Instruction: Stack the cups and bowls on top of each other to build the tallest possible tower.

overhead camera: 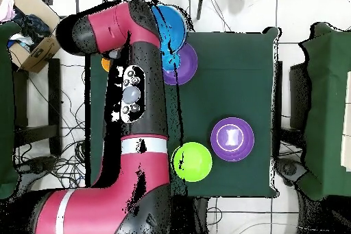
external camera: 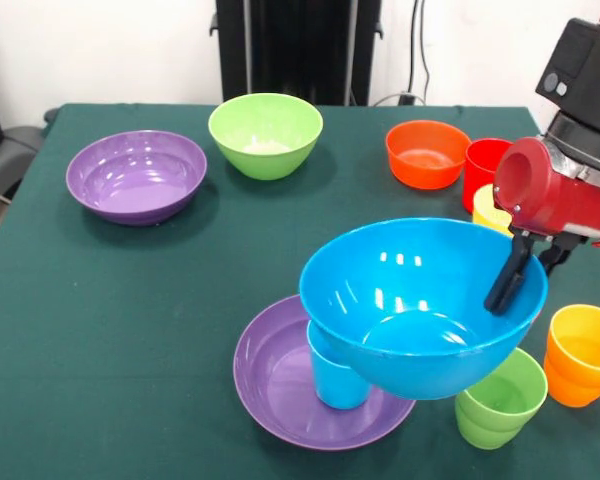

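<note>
Blue bowl (external camera: 420, 305), deep and glossy, hangs tilted in the lower right of the front view, its rim clamped by the gripper (external camera: 515, 275), whose dark finger (external camera: 506, 280) reaches down inside the wall. Under its left side stands the blue cup (external camera: 338, 375), upright in the wide purple bowl (external camera: 280, 385) at lower centre; whether the blue bowl rests on the cup cannot be told. Just right of that purple bowl sits the green cup (external camera: 500, 400), partly under the blue bowl, and the orange cup (external camera: 583, 352) stands at the right edge. Behind the gripper the yellow cup (external camera: 488, 210) peeps out beside the red cup (external camera: 485, 170), with the small orange bowl (external camera: 427, 153) to their left in the upper right. The light green bowl (external camera: 266, 133) lies at upper centre and the second purple bowl (external camera: 135, 175) at upper left, both well apart from the rest on the green table (external camera: 130, 320). In the overhead view the red arm (overhead camera: 130, 101) covers the left of the table, reaching the blue bowl at the top.
</note>
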Tool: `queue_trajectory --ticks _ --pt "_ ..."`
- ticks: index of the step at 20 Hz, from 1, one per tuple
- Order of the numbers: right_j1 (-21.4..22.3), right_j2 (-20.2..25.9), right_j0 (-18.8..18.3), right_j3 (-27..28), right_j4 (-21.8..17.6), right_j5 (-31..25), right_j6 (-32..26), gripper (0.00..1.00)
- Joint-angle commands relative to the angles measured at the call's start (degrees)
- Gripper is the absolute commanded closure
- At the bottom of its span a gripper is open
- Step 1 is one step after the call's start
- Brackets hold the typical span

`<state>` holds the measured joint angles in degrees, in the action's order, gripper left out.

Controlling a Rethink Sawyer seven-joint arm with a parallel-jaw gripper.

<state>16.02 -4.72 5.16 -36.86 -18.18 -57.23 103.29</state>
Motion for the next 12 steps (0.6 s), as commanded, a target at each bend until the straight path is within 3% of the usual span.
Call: queue_trajectory --ticks 1,8,12 --pt "-0.2 1.2 -2.3 1.7 -2.1 -6.0 -6.6 1.0" --pt "-0.5 -0.3 -2.7 -0.2 -2.8 -4.2 -7.0 1.0" --pt "0.9 -1.4 -3.1 -4.0 -2.6 -3.4 -7.5 1.0"
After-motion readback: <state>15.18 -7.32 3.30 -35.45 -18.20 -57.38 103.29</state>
